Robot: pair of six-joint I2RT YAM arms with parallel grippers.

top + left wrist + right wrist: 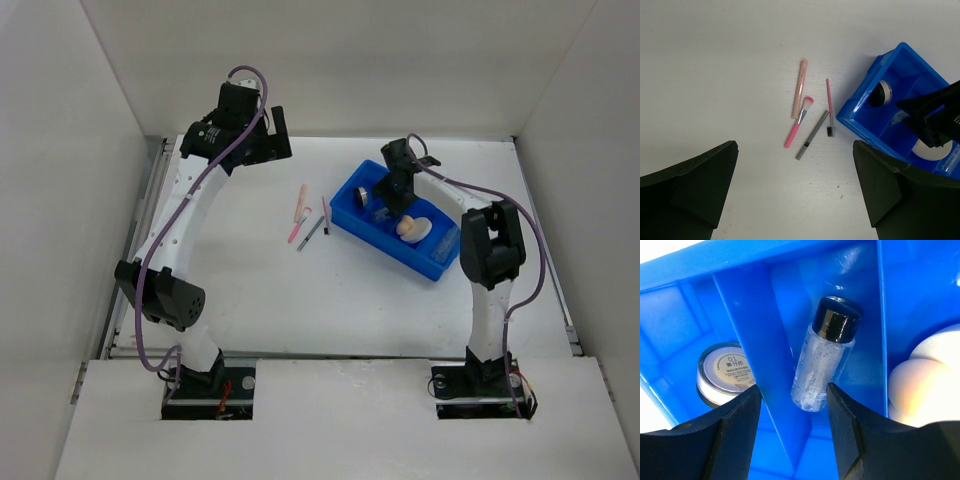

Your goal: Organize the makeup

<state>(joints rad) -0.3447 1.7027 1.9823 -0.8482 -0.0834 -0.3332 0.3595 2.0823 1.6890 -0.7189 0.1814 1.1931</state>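
Observation:
The blue tray holds a round compact in its left compartment, a clear small bottle with a black cap leaning on a divider in the middle one, and beige sponges on the right. My right gripper hangs open just above the bottle's bottom end, astride the divider. On the table to the tray's left lie a pink slim stick, a pink brush, a checkered dark pencil and a thin pink-handled brush. My left gripper is open and empty, high above them.
White walls enclose the table on the left, back and right. The tray lies at an angle at the right of centre. The left arm arches over the table's left side, and a metal rail runs along the left edge.

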